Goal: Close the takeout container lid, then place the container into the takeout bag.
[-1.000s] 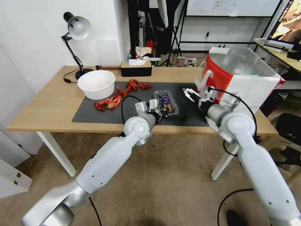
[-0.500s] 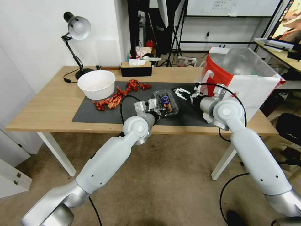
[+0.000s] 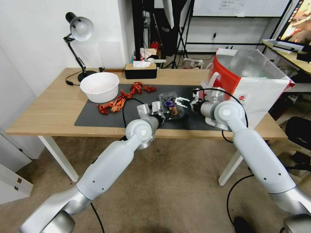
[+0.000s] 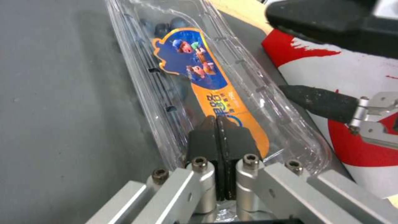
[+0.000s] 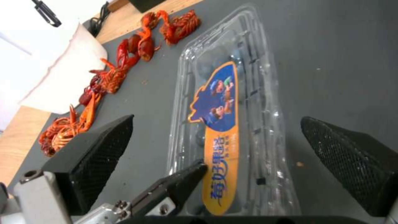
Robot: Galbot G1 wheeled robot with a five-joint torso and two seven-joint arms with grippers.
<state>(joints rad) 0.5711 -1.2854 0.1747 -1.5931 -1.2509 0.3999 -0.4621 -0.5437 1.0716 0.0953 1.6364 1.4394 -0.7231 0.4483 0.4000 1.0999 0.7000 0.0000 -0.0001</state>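
Head view: we find the left gripper [image 3: 163, 111] clamped on the takeout container [image 3: 171, 106], right gripper [image 3: 183, 101] spread beside it; thin plastic may slip or buckle.

On the table [image 3: 48, 110] a mat [image 3: 97, 118] lies mid-surface, reaching near the front edge. The container [image 3: 171, 105] sits on the mat's centre, crayfish [image 3: 121, 98] to its left, the bowl [image 3: 99, 86] at the mat's back-left corner, the bag [image 3: 256, 81] at the table's right edge.
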